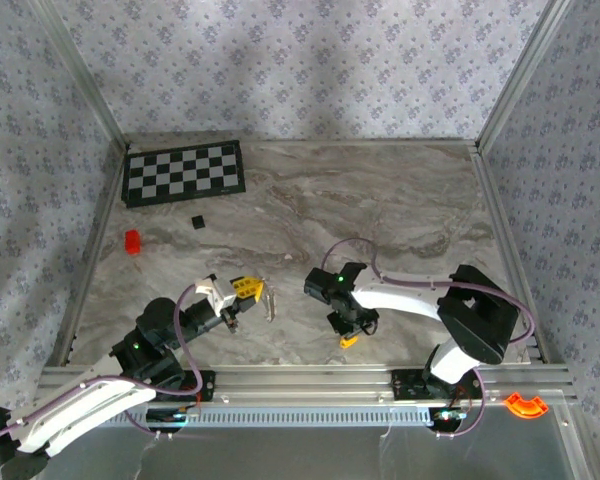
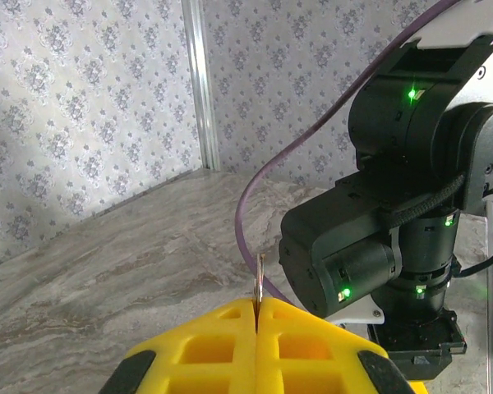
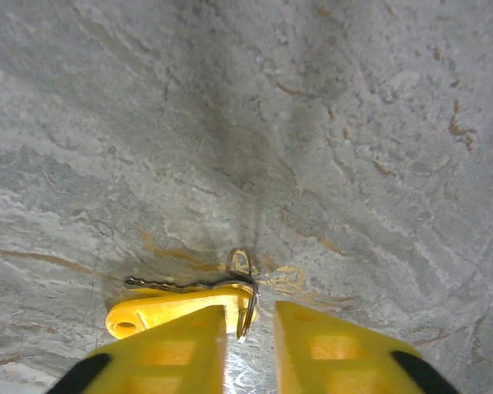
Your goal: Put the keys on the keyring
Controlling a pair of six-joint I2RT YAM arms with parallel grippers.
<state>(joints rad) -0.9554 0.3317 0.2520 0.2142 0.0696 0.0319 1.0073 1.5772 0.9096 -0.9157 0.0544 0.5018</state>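
The left end effector (image 2: 256, 316) pinches a thin metal ring (image 2: 260, 277). The right end effector (image 3: 251, 318) stands slightly parted, the keyring (image 3: 247, 305) between its fingers, touching the yellow-headed key (image 3: 156, 310).

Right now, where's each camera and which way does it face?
Top external: above, behind the bases, looking down at the marble table; both arms.
Left wrist: near level, facing right arm; left gripper shut on thin metal piece.
Right wrist: straight down at table; right gripper over yellow-headed key.
Shared: top and left wrist both see right arm.
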